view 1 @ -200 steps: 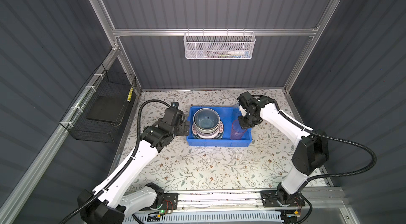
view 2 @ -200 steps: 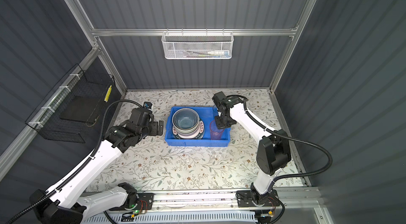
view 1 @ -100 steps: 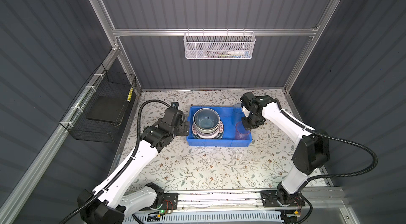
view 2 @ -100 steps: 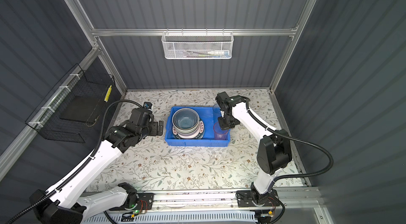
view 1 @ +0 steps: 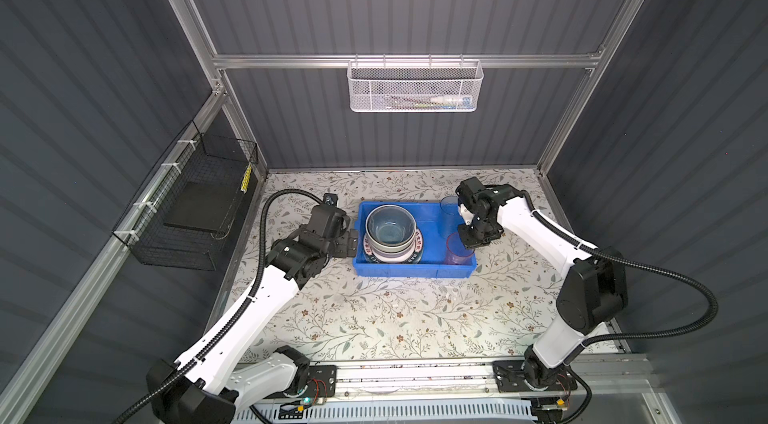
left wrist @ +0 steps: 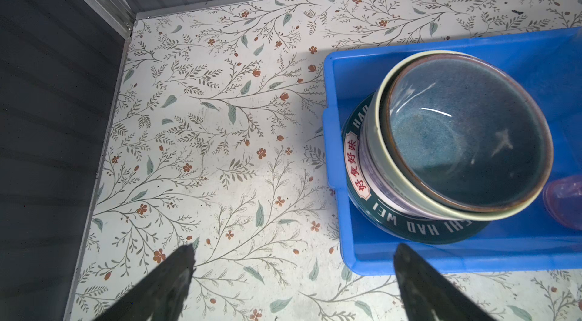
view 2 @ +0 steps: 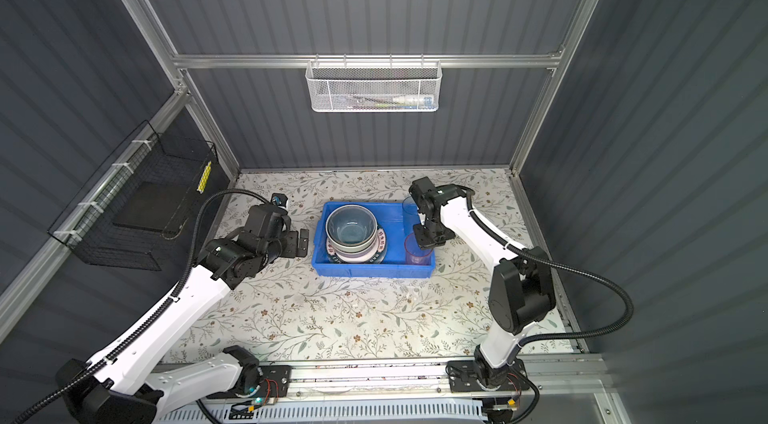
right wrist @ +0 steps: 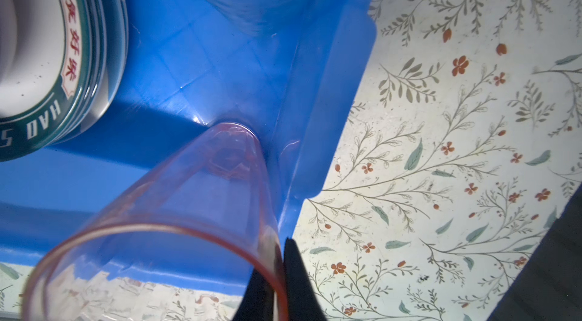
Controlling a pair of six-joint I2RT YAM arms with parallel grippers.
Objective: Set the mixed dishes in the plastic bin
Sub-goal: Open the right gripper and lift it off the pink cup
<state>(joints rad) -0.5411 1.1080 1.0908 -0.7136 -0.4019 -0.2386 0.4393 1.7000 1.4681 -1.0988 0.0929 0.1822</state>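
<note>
As the right pincer (view 1: 467,238) has brought the pink tumbler (view 1: 457,250) down to the near right corner of the bin (view 1: 415,273), it seems to stand there upright, its rim still pinched. The left pincer (view 1: 348,241) waits wide apart beside the bin. I think only the release remains.

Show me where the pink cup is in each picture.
In a top view: pink tumbler in the blue bin's near right corner.
In a top view: pink tumbler, same corner.
Left wrist: sliver at the frame edge, beside stacked bowls.
Right wrist: large, rim in the right gripper.
Shared landmark: blue bin.
</note>
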